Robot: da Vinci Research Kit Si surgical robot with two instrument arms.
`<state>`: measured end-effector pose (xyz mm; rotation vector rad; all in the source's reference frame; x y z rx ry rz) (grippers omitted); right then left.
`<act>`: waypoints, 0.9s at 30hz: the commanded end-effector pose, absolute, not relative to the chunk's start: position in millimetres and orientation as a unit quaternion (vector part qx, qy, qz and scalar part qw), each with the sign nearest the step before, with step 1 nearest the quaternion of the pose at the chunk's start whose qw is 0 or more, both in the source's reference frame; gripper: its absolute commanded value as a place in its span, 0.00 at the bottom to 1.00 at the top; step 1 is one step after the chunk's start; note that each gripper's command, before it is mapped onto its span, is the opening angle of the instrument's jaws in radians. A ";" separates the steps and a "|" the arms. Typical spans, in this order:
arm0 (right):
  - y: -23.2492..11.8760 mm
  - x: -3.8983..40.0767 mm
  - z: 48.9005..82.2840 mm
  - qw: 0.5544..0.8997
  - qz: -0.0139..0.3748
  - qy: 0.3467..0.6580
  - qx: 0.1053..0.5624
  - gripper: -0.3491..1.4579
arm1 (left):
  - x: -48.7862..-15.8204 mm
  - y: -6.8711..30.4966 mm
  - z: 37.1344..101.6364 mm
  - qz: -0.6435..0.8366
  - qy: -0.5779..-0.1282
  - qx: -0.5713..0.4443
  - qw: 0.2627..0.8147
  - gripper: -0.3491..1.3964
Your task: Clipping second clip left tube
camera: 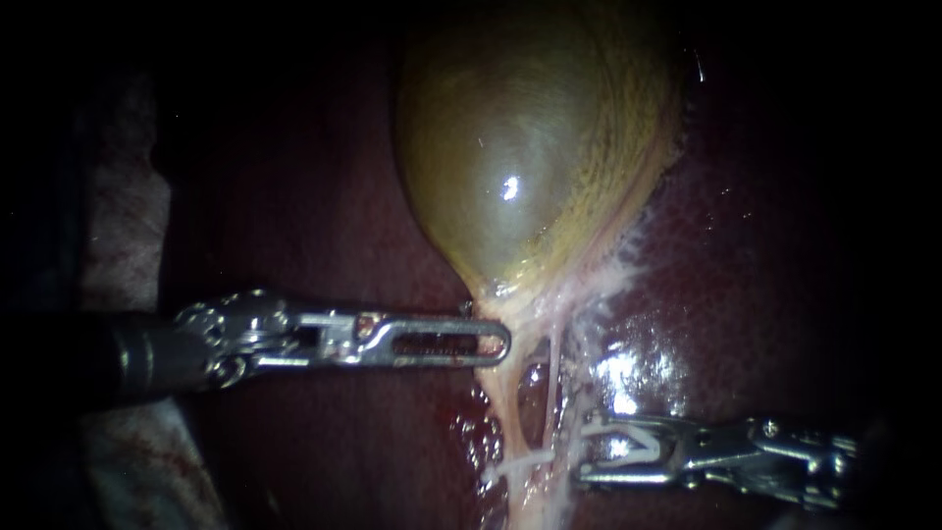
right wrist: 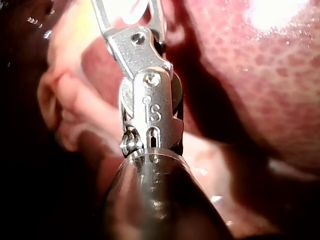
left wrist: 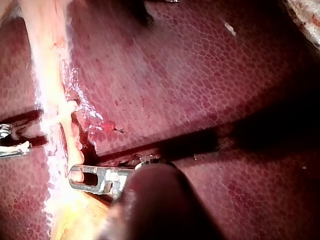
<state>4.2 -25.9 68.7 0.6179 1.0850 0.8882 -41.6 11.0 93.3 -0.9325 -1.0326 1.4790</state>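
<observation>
The olive gallbladder [camera: 520,147] narrows downward to its neck. My left instrument [camera: 496,345] reaches in from the left, its slotted jaws shut on that neck. The left wrist view shows the same hold, with my left instrument [left wrist: 80,176] on pale tissue. Below the neck run the thicker left tube [camera: 505,412] and a thin pale tube [camera: 555,378]. A white clip [camera: 517,461] crosses the left tube; in the left wrist view the clip [left wrist: 64,111] lies ahead of the jaws. My right instrument [camera: 581,450] comes from the lower right, jaws open with a white clip inside, just right of the tubes.
Dark red liver [camera: 765,245] surrounds the gallbladder and shines wet beside the tubes. Pale cloth [camera: 118,226] lies at the far left behind my left instrument's shaft. In the right wrist view the right instrument's shaft [right wrist: 150,200] hides much of the pink tissue ahead.
</observation>
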 end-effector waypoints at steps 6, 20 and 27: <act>-25.8 5.5 69.2 0.718 0.401 0.495 0.279 0.44 | -41.6 11.0 93.3 0.619 -0.433 -0.390 0.527 0.00; -26.1 8.1 71.7 0.716 0.396 0.505 0.275 0.44 | -41.7 10.9 93.3 0.619 -0.433 -0.390 0.527 0.00; -26.2 8.5 72.6 0.716 0.395 0.506 0.273 0.44 | -41.8 10.9 93.3 0.619 -0.434 -0.390 0.526 0.00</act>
